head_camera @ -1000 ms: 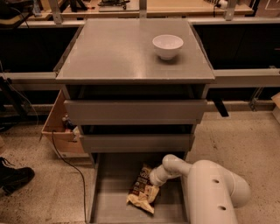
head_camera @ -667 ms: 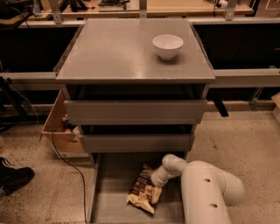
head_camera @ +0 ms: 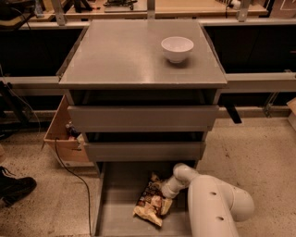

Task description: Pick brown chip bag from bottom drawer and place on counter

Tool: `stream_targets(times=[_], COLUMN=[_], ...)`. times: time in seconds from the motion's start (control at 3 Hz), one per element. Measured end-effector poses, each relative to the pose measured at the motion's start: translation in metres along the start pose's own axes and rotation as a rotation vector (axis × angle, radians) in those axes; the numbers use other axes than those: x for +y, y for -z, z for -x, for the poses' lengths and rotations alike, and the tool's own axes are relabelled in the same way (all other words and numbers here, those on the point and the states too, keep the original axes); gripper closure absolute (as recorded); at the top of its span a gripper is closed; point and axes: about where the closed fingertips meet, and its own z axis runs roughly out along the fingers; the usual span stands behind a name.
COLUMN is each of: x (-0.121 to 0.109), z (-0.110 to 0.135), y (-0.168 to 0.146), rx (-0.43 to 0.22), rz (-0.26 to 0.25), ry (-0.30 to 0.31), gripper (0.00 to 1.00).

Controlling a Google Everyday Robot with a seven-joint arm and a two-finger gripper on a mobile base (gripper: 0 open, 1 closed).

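The brown chip bag [head_camera: 151, 200] lies flat on the floor of the pulled-out bottom drawer [head_camera: 121, 185], near its middle. My white arm reaches in from the lower right. My gripper [head_camera: 165, 191] is down at the bag's right edge, and its fingers are hidden behind the wrist. The grey counter [head_camera: 125, 55] tops the cabinet and carries a white bowl [head_camera: 177, 48] at its back right.
Two upper drawers [head_camera: 143, 118] with plain grey fronts stick out slightly above the bottom drawer. A cardboard box [head_camera: 62, 136] and a black cable [head_camera: 69, 171] lie left of the cabinet. A black shoe [head_camera: 14, 187] is at the far left. A wooden tabletop [head_camera: 203, 7] is behind.
My arm has shifted slightly left and lower into the drawer, with the wrist closer over the bag's right edge. The bag has stayed in place.
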Motion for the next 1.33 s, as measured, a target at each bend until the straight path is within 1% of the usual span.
stream_targets(times=[0.33, 0.67, 1.0, 1.33], x=[0.001, 0.006, 0.013, 0.038], z=[0.007, 0.017, 0.043, 0.084], y=[0.002, 0.010, 0.040, 0.109], rx=[-0.040, -0.075, -0.154, -0.299], rz=[-0.003, -0.017, -0.063, -0.127], ry=[0.007, 0.002, -0.041, -0.102], gripper=[0.49, 0.74, 0.95, 1.00])
